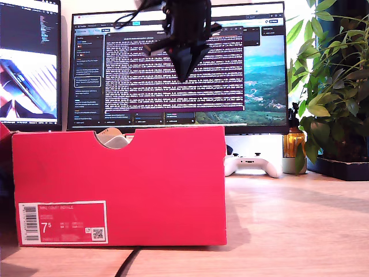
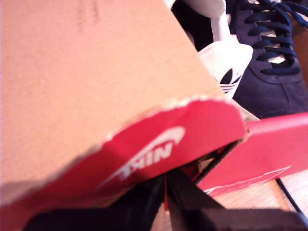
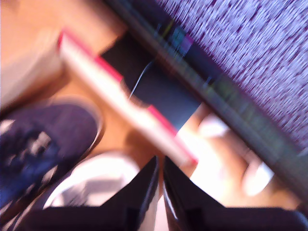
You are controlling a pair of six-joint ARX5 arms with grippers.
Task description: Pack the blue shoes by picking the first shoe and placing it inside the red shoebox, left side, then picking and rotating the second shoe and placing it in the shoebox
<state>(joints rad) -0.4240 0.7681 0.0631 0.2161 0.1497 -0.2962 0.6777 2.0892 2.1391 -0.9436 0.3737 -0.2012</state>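
Observation:
The red shoebox (image 1: 118, 184) stands at the exterior view's left, its barcode label facing the camera. Something pale shows through its half-round notch. In the first wrist view the box's lid flap (image 2: 159, 144), red with a white logo, lies across my first gripper (image 2: 166, 197), which is shut on the flap's edge. Beyond it a blue shoe (image 2: 269, 72) with a white tongue lies inside the box. My second gripper (image 1: 185, 75) hangs shut and empty high above the box. Its blurred view shows the gripper (image 3: 160, 192), a blue shoe (image 3: 33, 144) and a box wall (image 3: 120, 96) below.
A wide monitor (image 1: 173, 69) stands behind the box, with a second screen (image 1: 29, 63) at the exterior view's left. A white game controller (image 1: 253, 165), a golden jar (image 1: 294, 144) and a potted plant (image 1: 334, 86) sit at the right. A black cable (image 1: 127, 262) runs under the box.

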